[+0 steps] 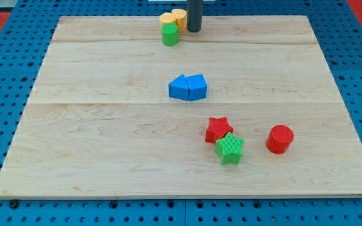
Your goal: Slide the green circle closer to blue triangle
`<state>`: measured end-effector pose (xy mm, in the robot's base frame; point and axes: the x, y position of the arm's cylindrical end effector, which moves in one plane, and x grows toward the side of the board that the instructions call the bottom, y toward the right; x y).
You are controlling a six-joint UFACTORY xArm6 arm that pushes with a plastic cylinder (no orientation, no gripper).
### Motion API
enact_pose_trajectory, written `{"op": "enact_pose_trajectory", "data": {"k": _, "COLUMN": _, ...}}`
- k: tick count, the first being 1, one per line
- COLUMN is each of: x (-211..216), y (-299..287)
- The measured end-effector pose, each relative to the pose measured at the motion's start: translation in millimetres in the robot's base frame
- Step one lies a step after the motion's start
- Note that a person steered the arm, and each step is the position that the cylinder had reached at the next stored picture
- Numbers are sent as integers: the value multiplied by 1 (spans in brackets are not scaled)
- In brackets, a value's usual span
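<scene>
My tip [194, 29] is seen at the view's top; no jaws are fitted, only a rod. The green circle [170, 34] stands upright just left of and below the tip, touching two yellow blocks [173, 18]. The blue triangle [196, 86] lies well below, abutting a blue block [179, 88]. The wooden counter [93, 125] rests on blue pegboard [5, 94].

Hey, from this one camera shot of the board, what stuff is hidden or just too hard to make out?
- My tip: whether it touches the yellow blocks; one camera view gives no depth.
- The rod's upper part: cut off by the view's top edge.
- Yellow blocks: they overlap, and the green circle covers their lower part.
</scene>
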<state>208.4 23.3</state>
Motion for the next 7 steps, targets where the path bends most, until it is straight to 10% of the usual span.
{"op": "enact_pose_trajectory", "data": {"k": 7, "x": 127, "y": -88}}
